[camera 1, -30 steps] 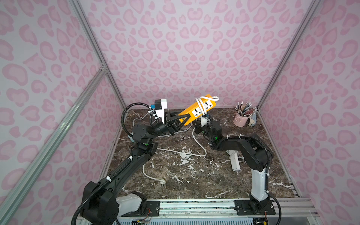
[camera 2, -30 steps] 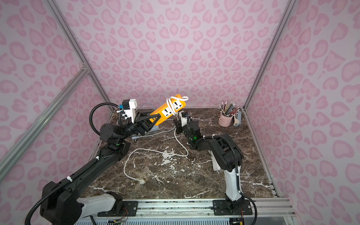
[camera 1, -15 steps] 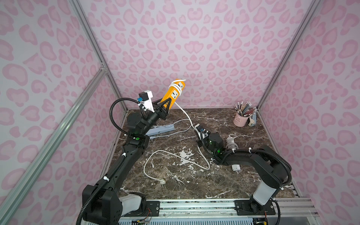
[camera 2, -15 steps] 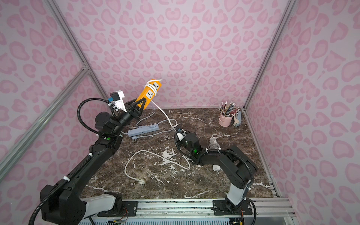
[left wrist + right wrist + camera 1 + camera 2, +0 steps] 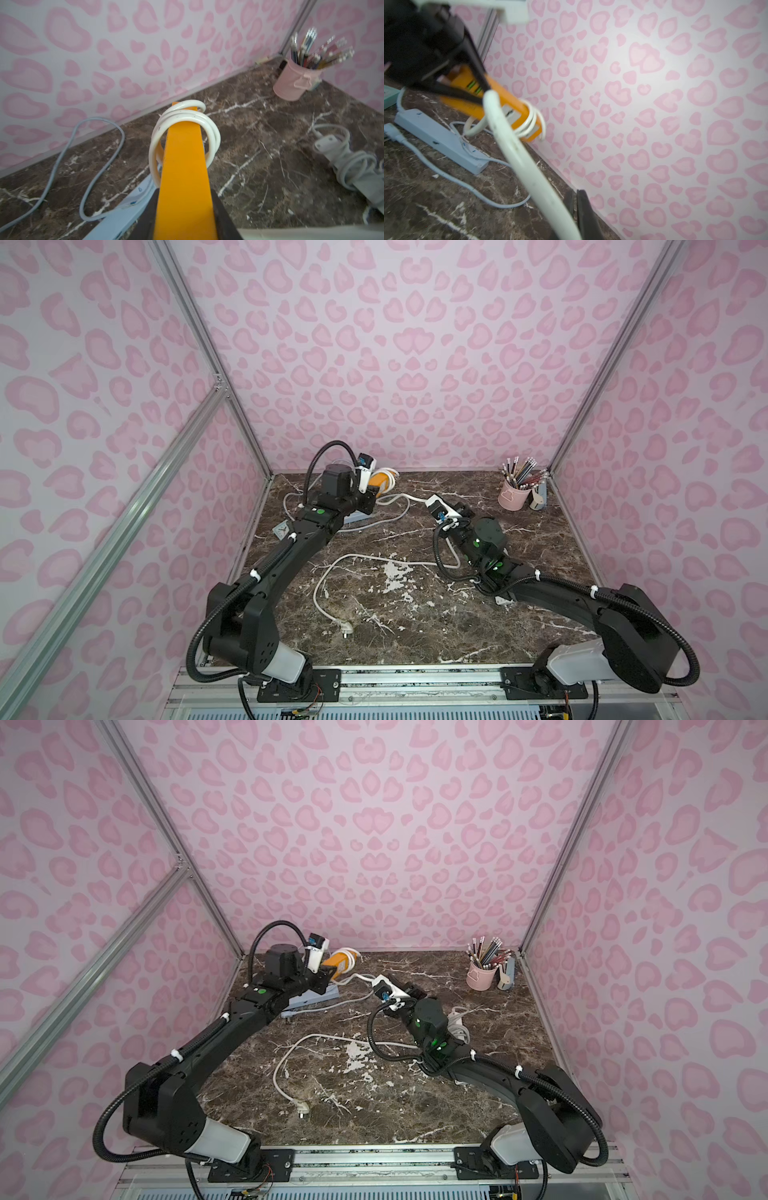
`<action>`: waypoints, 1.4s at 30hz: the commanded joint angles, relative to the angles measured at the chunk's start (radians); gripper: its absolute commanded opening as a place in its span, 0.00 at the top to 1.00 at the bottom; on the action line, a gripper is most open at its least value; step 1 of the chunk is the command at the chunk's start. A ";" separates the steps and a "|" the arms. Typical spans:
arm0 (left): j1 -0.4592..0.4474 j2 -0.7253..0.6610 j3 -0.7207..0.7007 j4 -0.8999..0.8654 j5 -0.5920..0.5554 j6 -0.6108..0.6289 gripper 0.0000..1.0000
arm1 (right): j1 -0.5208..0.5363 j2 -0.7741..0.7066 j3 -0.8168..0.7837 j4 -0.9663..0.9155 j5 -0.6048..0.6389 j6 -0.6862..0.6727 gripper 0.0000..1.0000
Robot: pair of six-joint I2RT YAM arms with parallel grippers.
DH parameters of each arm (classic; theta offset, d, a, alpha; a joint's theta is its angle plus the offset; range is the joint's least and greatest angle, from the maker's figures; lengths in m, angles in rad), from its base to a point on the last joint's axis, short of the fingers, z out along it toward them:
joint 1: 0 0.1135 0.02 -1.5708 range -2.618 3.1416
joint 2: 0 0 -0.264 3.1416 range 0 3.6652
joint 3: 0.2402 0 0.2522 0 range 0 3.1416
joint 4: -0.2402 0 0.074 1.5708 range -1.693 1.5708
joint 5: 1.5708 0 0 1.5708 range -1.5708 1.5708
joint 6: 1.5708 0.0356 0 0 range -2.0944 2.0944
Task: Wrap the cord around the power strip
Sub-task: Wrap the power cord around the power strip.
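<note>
The left gripper (image 5: 184, 212) has its jaws clamped on the sides of the long orange plastic power strip (image 5: 184, 166), holding it clear of the dark marble tabletop (image 5: 415, 614) near the back wall, far end pointing toward the wall. A few loose turns of the thick white cord (image 5: 529, 166) already sit around that far end. The right gripper (image 5: 571, 220) is closed almost fully on the cord a little way down from the coils. Beyond it the rest lies slack across the table to the white plug (image 5: 347, 628) near the front. This looks like mid-wrap, with several turns made and much cord left. The next move probably calls for the right arm to carry its held stretch around the strip beside the existing coils, keeping it taut so they do not slip off the end. A pale blue power strip (image 5: 440, 139) lying just below could snag the swing
</note>
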 commanded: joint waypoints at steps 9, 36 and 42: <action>-0.163 -0.021 0.027 -0.276 0.498 0.150 0.97 | -0.283 0.235 0.376 -0.233 -0.314 0.174 1.00; -0.140 -0.218 -0.171 0.972 0.832 -0.734 0.97 | -0.343 0.581 0.265 0.196 -0.638 0.873 0.59; -0.093 -0.220 -0.232 1.185 0.734 -0.920 0.97 | -0.332 0.597 0.203 0.241 -0.570 0.882 0.61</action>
